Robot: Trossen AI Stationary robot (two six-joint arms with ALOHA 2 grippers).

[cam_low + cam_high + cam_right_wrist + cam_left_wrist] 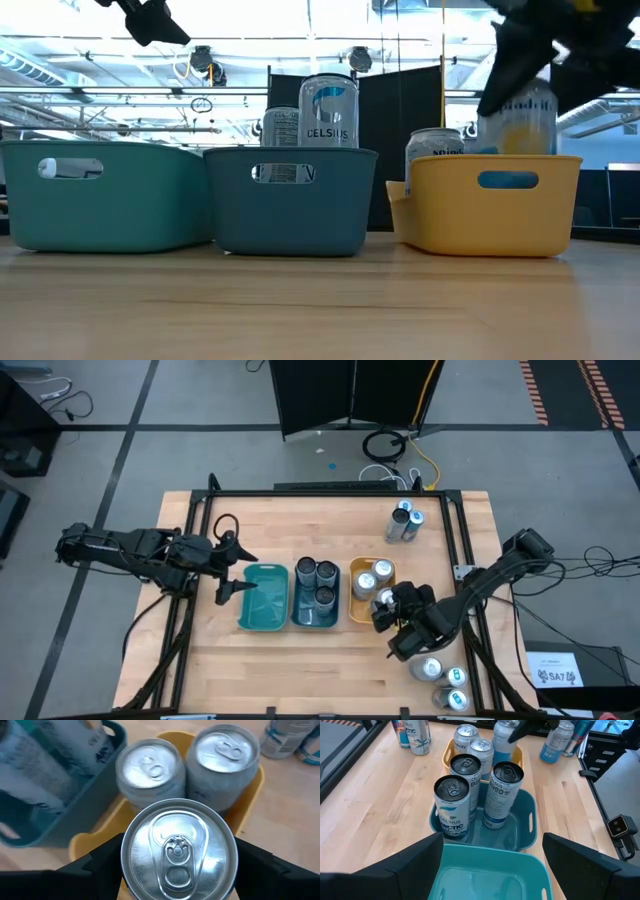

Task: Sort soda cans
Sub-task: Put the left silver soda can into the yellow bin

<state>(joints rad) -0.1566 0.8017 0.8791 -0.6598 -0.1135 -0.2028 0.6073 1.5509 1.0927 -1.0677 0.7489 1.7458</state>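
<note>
Our right gripper (177, 870) pinches a silver-topped soda can (178, 852) upright above the near end of the orange rectangular plastic bin (357, 610), where two silver cans (150, 767) already stand. Three dark-topped cans (465, 790) fill the blue bin (532, 825). Our left gripper (232, 570) hangs spread over the teal bin (262, 610).

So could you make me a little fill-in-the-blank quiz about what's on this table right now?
1. The right hand is closed on a silver ____ above the yellow bin.
2. The blue bin in the middle holds ____ cans.
3. The teal bin beside the open left hand holds ____ cans.
4. Apart from the one being carried, the yellow bin has ____ cans in it.

Missing words: can; three; no; two
</note>
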